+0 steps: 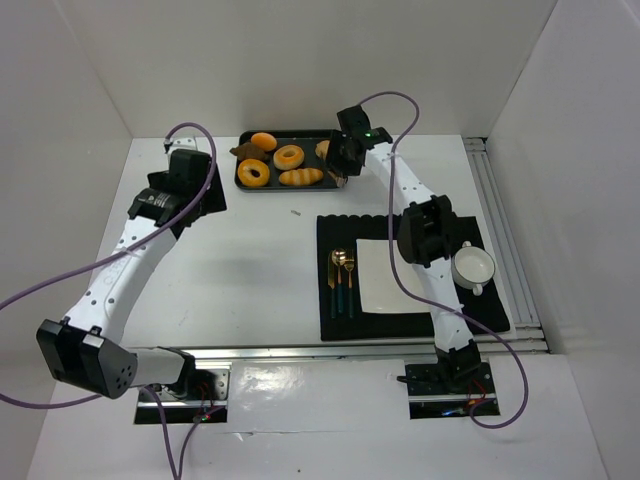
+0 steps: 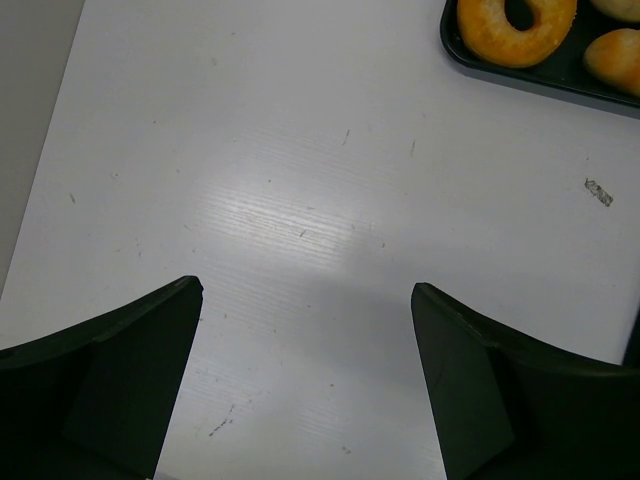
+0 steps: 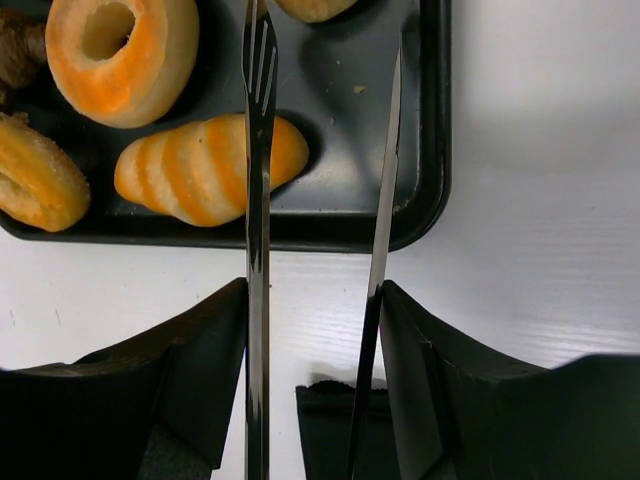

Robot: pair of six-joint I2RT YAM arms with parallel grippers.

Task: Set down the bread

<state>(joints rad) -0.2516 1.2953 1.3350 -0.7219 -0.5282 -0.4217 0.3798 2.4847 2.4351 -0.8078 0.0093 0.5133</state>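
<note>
Right hand [image 3: 313,310] clamps tongs [image 3: 258,200], tips apart near bread [image 3: 312,8]: round, no discernible axis. Left hand [image 2: 305,300] wide open, empty.

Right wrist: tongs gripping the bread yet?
No: the tongs stand wide open above the tray, the bread lying loose near their tips.

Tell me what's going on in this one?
The right gripper holds tongs out over the tray, their tips open and reaching toward the bread at its far right end. Nothing is picked up yet. The left gripper hangs open over the table near the tray.
</note>
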